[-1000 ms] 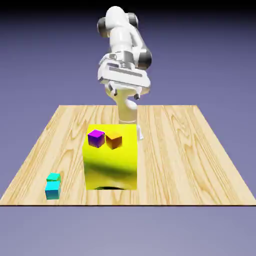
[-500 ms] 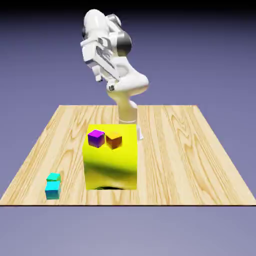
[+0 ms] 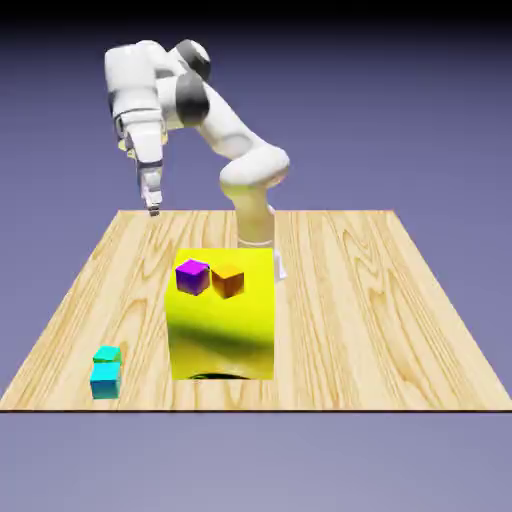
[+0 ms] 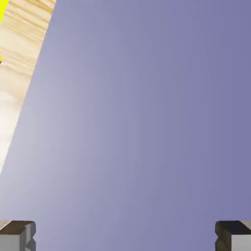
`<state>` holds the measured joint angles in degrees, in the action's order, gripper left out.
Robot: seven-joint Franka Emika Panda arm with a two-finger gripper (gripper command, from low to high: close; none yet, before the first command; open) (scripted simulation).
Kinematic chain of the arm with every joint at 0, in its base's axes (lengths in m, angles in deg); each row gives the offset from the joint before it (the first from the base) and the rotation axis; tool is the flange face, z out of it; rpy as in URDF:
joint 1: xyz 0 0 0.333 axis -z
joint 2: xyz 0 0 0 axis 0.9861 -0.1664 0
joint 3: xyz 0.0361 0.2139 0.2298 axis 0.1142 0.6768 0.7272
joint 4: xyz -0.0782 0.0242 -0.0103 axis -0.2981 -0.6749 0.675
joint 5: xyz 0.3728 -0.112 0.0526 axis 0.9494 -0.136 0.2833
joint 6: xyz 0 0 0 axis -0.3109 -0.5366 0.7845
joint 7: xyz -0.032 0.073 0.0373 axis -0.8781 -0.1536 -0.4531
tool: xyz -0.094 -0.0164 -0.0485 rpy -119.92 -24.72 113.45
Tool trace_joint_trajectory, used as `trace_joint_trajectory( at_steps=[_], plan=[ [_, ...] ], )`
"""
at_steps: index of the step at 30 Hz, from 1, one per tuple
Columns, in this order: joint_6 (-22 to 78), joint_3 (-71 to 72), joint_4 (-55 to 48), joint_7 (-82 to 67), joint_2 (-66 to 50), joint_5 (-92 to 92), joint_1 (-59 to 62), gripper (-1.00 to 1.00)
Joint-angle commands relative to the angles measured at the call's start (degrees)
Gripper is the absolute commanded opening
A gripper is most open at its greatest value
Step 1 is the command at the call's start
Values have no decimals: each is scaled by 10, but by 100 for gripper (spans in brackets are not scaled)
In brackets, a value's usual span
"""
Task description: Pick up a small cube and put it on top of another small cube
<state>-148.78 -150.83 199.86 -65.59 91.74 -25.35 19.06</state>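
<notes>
While the arm leans toward the exterior view's left, the scene reads as follows.
Small cyan cube [image 3: 105,380]: on the light wooden table [image 3: 380,300], near its front-left corner in the exterior view, touching a small green cube [image 3: 108,354] just behind it.
Two-finger gripper [image 3: 153,208]: above the table's far-left corner, pointing down, holding nothing; the cyan cube lies well apart from it, toward the front edge.
Fingertips [image 4: 17,235]: in the hand view they stand wide apart at the two bottom corners, with only backdrop between them.
Big yellow block [image 3: 222,315]: near the middle of the front edge, carrying a small purple cube [image 3: 192,276] and a small orange cube [image 3: 229,280] side by side on top.
Hand view: mostly blue-violet backdrop, with a strip of table wood along the left edge.
</notes>
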Motion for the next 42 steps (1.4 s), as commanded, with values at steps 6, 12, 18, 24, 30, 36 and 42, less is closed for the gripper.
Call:
trace_joint_trajectory(
  at_steps=[6,12,18,24,30,36,42],
  plan=[
    [62,-99,-53,-150,22,-49,-84,0],
    [125,-198,-106,-299,44,-99,-169,0],
    [187,-297,-160,-449,66,-148,-253,0],
    [250,-396,-213,-598,87,-197,-337,0],
    [297,-471,-253,-711,104,-234,-401,0],
    [267,-496,-244,-701,129,-261,-403,-100],
    [309,-372,-225,-724,28,-162,-310,-100]
  ],
)
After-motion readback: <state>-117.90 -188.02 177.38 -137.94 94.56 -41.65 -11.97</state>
